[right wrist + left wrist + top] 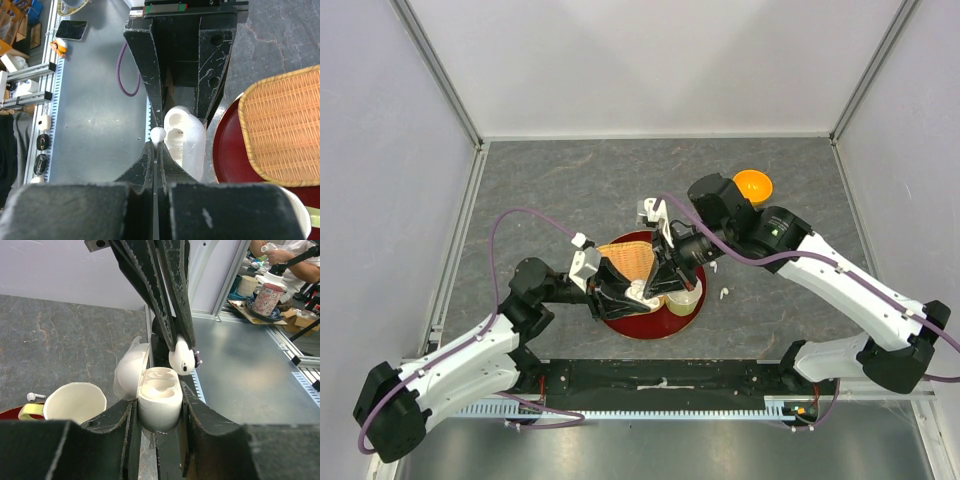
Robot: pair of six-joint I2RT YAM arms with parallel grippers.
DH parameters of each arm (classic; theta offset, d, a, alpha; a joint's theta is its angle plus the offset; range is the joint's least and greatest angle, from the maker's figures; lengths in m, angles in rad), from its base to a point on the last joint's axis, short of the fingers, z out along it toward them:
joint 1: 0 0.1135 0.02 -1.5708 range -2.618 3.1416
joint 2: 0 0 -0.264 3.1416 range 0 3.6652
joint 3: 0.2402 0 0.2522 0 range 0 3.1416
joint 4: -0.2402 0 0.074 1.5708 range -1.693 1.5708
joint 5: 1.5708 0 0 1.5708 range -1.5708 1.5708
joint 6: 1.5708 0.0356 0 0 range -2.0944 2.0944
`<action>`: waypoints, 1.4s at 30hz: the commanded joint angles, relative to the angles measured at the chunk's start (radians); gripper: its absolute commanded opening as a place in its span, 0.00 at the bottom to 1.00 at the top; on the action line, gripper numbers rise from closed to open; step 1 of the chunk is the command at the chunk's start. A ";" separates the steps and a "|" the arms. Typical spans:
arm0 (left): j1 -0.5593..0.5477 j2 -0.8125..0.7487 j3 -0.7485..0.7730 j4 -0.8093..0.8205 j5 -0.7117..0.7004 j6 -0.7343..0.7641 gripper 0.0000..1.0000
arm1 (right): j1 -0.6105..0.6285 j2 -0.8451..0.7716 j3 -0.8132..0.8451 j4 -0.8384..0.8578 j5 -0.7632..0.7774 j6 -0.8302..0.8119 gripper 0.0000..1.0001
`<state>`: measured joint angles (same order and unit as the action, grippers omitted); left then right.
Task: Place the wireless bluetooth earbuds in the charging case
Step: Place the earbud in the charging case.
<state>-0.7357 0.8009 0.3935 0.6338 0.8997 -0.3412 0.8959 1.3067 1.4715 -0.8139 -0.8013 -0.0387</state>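
Hovering over the open charging case (158, 392), which the left tool (159, 416) clamps upright, the right tool (178, 340) pinches a white earbud (182, 359) at the case's one o'clock rim; next, I judge, lower it straight into an empty socket

A white earbud (181, 360) hangs just above the empty sockets of the open, upright charging case (159, 405).

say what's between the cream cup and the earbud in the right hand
The open charging case, held by the left hand; the left wrist view shows it.
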 commanded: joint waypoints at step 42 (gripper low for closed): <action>-0.004 -0.025 0.013 0.081 0.001 -0.001 0.02 | 0.058 0.065 0.081 0.050 0.220 0.022 0.36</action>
<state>-0.7345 0.7979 0.3946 0.6449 0.8917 -0.3759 0.9554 1.3643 1.5043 -0.7914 -0.6685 -0.0109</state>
